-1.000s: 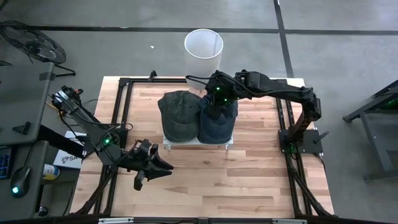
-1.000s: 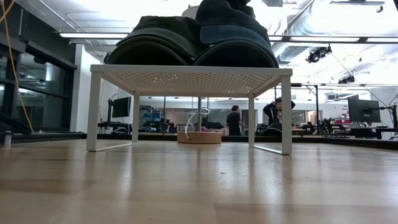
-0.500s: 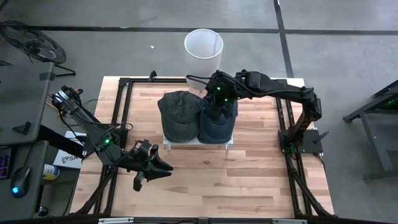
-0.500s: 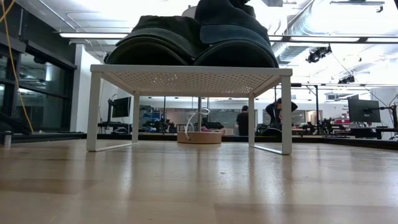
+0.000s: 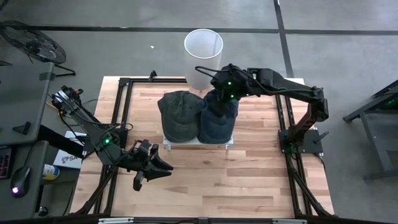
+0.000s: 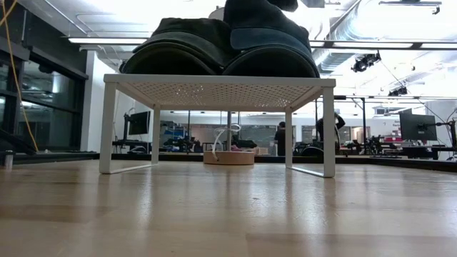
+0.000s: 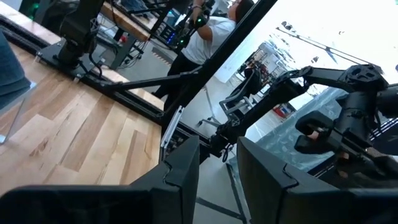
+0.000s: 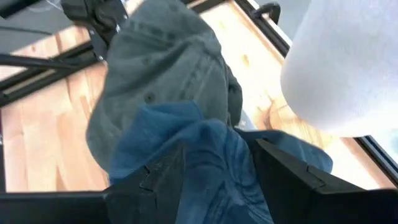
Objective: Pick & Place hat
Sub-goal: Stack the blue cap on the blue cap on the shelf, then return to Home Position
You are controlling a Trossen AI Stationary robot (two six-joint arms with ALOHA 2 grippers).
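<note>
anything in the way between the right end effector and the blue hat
Nothing visible. The right end effector sits directly above the blue hat on the white rack, its fingers open on either side of raised denim. The green hat lies beside it, and the left end effector waits well away.

A wooden table [image 5: 249, 180] bears a white mesh rack [image 6: 214, 89], with two hats on the rack.

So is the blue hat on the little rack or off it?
On it. The blue hat sits on the white rack beside the green hat, with the right gripper open just above it.
</note>
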